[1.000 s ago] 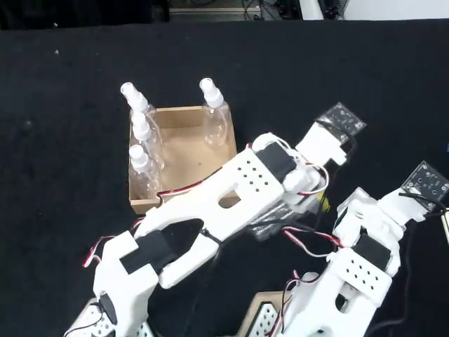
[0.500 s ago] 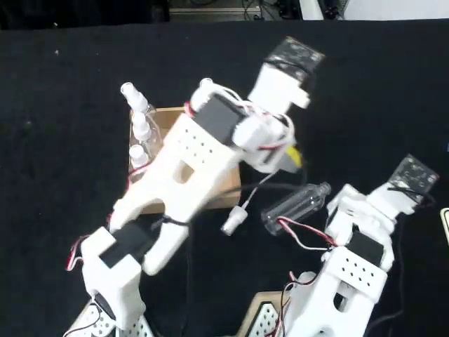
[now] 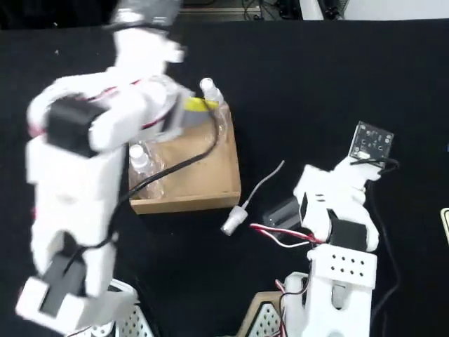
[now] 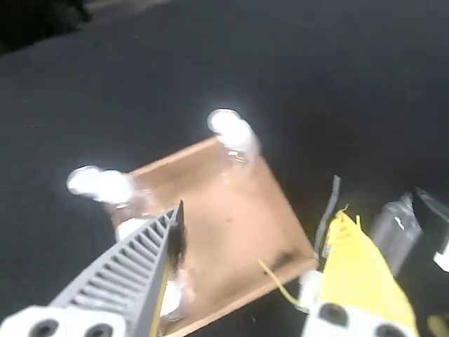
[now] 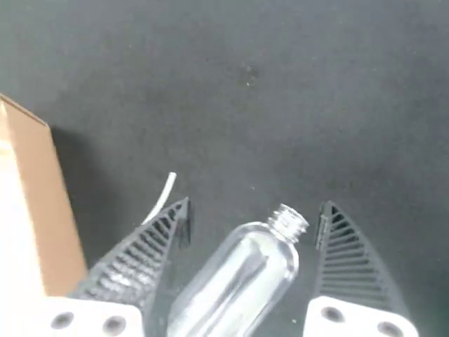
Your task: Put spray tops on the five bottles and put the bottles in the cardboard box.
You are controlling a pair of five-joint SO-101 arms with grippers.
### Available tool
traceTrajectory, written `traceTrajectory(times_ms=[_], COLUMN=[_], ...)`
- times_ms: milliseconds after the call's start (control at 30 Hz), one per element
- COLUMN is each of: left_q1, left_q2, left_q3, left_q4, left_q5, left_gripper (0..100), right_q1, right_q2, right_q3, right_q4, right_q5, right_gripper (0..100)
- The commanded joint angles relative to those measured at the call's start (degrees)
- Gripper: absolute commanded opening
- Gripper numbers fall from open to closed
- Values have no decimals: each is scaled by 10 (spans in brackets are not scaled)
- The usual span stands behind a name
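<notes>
Far left, the white left arm rears up high over the black tabletop. Its left tool hangs above the brown cardboard box, jaws spread wide and nothing between them. The box sits on the tabletop with clear plastic bottles with white spray tops standing upright in it. One is in the back right corner and one is against the left wall. The arm covers the rest of that wall, and the left wrist view is too smeared to give a count. The middle of the box floor is bare. Moving right, just off the box's front right corner, a loose white spray top lies on the tabletop, its thin dip tube angling up and away to the right. Next comes the clear uncapped plastic bottle — it lies on its side just beside that spray top, threaded neck open and pointing away to the right. The right tool sits low over it, jaws wide apart, one to each side of the bottle. There is a gap on both sides, so it straddles the bottle without clamping it. The right arm's white body rises from the near edge.
</notes>
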Motion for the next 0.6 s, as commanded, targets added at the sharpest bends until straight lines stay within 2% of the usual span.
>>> traceTrajectory(times_ms=[0, 167, 333, 467, 567], left_q1=[-64, -121, -148, -155, -153], left_q2=[-90, -123, -126, -129, -131], left_q3=[12, 15, 16, 16, 16], left_q4=[3, 3, 3, 3, 3], left_q5=[-7, -4, -4, -4, -4], left_gripper=[300, 300, 300, 300, 300], right_q1=[-14, -14, -35, -58, -70], right_q2=[-18, 16, 150, 252, 313], right_q3=[-53, -97, -174, -242, -270], right_q4=[3, 10, 72, 148, 156], right_q5=[-51, -83, -86, -170, -232], right_gripper=[244, 245, 292, 342, 343])
